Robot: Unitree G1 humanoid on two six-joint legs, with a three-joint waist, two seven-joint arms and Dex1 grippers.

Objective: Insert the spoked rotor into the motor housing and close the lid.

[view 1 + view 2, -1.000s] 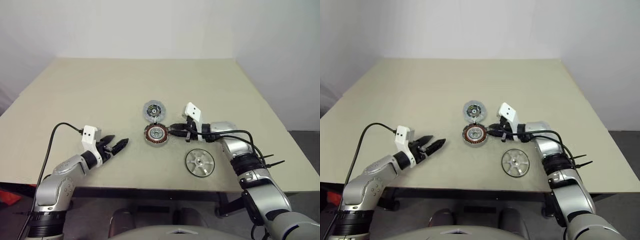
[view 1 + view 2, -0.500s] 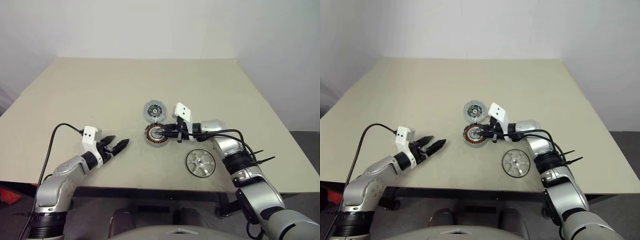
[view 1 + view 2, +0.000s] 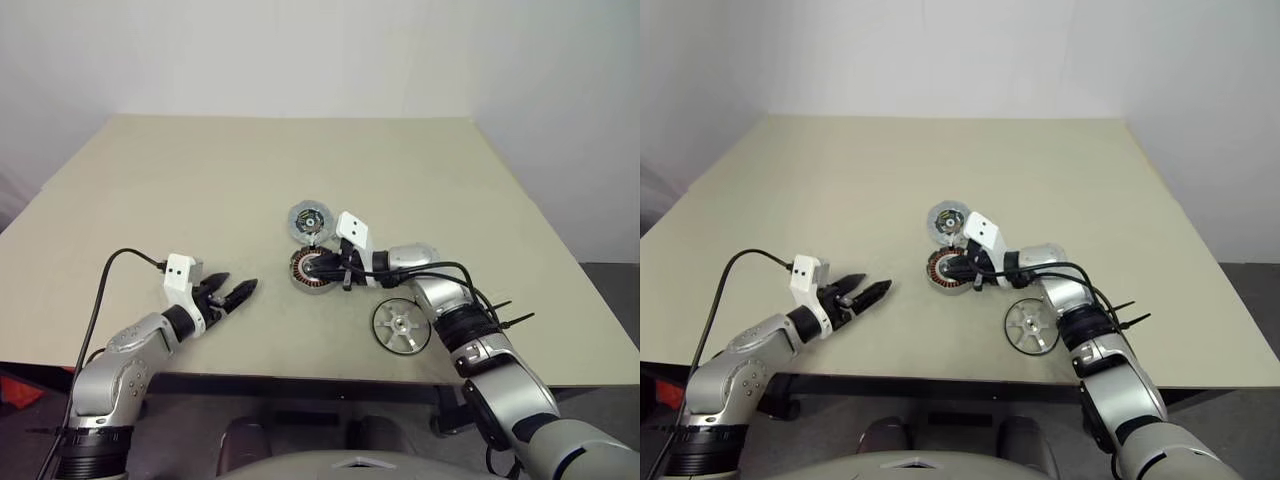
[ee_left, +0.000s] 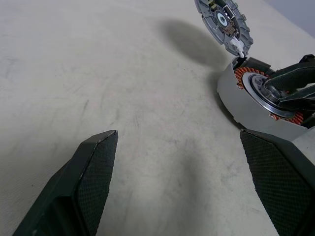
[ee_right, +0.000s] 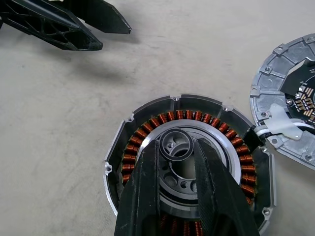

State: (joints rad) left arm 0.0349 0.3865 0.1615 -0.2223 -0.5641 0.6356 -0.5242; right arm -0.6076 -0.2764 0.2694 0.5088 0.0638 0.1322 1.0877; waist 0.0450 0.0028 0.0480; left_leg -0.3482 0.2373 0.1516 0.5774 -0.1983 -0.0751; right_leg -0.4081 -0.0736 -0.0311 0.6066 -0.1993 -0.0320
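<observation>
Left tool (image 3: 234, 294) wide open, low; right tool (image 5: 176, 144) nearly closed, forearm angled inward

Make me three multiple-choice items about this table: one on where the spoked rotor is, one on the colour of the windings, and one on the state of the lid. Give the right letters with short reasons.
1. Where is the spoked rotor?
A. Inside the motor housing
B. Flat on the table, nearer the robot than the housing
C. On top of the lid

2. What colour are the windings in the housing?
A. Blue
B. White
C. Copper-brown

3. What state is the lid in?
A. Shut over the housing
B. Open, beside the housing's far edge
C. Taken off, at a far table corner

Answers:
1 B: the rotor lies alone on the table, apart from the housing.
2 C: the ring of coils around the silver hub is copper-brown.
3 B: the housing's inside is uncovered and the lid sits next to it.
</observation>
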